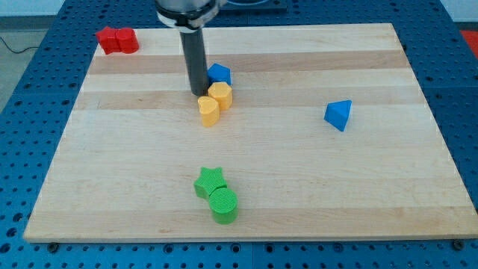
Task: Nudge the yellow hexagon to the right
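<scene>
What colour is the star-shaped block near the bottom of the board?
Green. The star shows clearly in the camera view, touching a green cylinder.

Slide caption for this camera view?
My tip sits just left of the yellow hexagon, poised to push it right.

My tip (pixel 197 93) is resting on the table (pixel 373 194), touching the yellow hexagon (pixel 220 96) at its 9 o'clock. A second yellow block (pixel 209 110) is sitting at the hexagon's 7 o'clock, touching it, and a blue block (pixel 219 73) is sitting at 12 o'clock.
</scene>
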`<state>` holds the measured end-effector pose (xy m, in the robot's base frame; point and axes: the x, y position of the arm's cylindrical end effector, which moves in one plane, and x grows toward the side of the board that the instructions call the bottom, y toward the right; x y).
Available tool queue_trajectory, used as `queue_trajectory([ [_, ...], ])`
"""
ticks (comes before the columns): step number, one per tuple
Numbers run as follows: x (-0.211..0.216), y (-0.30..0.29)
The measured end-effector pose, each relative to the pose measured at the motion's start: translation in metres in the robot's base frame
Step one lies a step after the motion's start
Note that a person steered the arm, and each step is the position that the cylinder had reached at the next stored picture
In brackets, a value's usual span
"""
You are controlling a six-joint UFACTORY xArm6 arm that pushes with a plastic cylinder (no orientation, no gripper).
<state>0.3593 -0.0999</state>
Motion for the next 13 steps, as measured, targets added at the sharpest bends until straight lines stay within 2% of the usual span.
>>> queue_trajectory([
  [1,-0.036,-0.04],
  [2,-0.076,-0.031],
  [3,-0.086,0.039],
  [4,-0.086,0.076],
  [7,-0.057,0.068],
  [13,-0.047,0.022],
])
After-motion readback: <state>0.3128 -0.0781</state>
